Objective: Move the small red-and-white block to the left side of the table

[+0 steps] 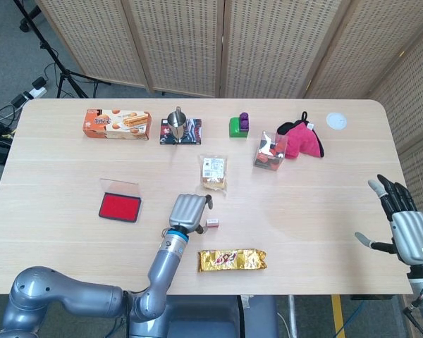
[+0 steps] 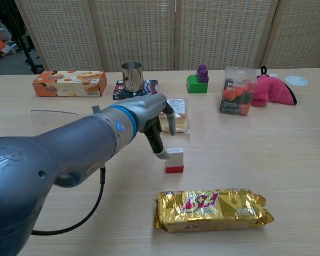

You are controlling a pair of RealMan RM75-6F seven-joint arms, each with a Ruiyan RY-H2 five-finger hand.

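The small red-and-white block (image 1: 212,223) (image 2: 174,160) stands upright near the table's front middle, white on top and red at its base. My left hand (image 1: 189,211) (image 2: 159,124) hovers right beside it on its left. The fingers are bent and hold nothing. One fingertip (image 2: 161,154) sits at the block's left face; I cannot tell whether it touches. My right hand (image 1: 403,222) hangs off the table's right edge with its fingers spread and nothing in them. The chest view does not show it.
A gold snack pack (image 1: 232,260) (image 2: 210,209) lies just in front of the block, a cracker packet (image 1: 213,172) behind it. A red stamp pad (image 1: 120,206) sits to the left. Along the back are a biscuit box (image 1: 117,123), metal cup (image 1: 177,118), green-purple toy (image 1: 239,124), clear box (image 1: 270,151) and pink cloth (image 1: 301,141).
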